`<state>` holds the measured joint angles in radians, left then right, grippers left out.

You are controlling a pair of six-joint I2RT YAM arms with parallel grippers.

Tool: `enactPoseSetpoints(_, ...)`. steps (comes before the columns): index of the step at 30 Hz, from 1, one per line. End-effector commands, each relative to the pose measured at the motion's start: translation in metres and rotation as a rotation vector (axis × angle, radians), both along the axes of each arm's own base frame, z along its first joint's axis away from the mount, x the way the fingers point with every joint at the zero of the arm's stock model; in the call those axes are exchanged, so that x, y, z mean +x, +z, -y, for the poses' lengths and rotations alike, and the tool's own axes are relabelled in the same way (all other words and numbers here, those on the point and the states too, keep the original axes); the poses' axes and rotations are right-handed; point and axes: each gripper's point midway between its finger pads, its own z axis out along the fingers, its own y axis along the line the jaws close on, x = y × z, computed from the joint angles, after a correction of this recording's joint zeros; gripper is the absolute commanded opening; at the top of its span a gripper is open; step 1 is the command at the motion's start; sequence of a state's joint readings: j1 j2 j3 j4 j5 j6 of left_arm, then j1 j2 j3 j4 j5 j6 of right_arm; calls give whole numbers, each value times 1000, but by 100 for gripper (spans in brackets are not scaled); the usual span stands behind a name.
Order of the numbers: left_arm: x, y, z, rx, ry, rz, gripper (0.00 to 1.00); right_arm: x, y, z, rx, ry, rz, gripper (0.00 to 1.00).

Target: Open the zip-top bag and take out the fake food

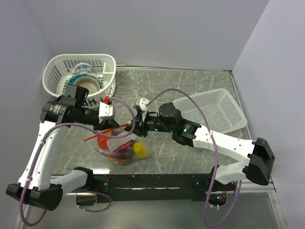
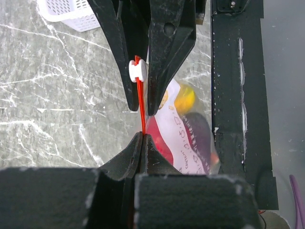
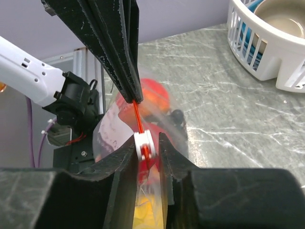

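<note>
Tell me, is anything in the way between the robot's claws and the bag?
No, nothing visible. Both hold the zip-top bag: the left gripper pinches its orange-red zip strip, and the right gripper clamps the white slider on that strip. The fake food sits inside the bag.

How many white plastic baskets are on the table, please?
2. One white slotted plastic basket stands at the far left corner, holding blue-and-white bowls. A second white plastic basket sits at the table's right side. No others show, and none seems hidden.
</note>
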<state>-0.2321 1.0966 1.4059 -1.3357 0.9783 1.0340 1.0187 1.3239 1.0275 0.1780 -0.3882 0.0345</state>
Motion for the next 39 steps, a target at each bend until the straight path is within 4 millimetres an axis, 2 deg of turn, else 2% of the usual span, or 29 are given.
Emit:
enactPoseSetpoints(1, -4, 13, 5, -54, -28, 57, 1, -4, 24, 9, 50, -11, 44, 29)
enactPoseSetpoints(5, -4, 13, 5, -58, -22, 52, 1, -8, 25, 10, 59, 0, 38, 41)
enactPoseSetpoints(6, -4, 13, 5, -58, -22, 54, 1, -10, 30, 11, 74, 1, 40, 41)
enactPoseSetpoints(14, -5, 15, 4, -56, -11, 67, 1, -10, 23, 15, 56, -9, 25, 40)
enactPoseSetpoints(23, -7, 17, 4, -60, -15, 66, 1, -12, 10, 15, 53, -8, -1, 43)
enactPoseSetpoints(37, -11, 13, 7, -87, -26, 39, 1, -13, 21, 4, 76, 28, -13, 41)
enactPoseSetpoints(39, -11, 12, 8, -87, -26, 34, 1, -13, 19, 3, 67, 35, -17, 35)
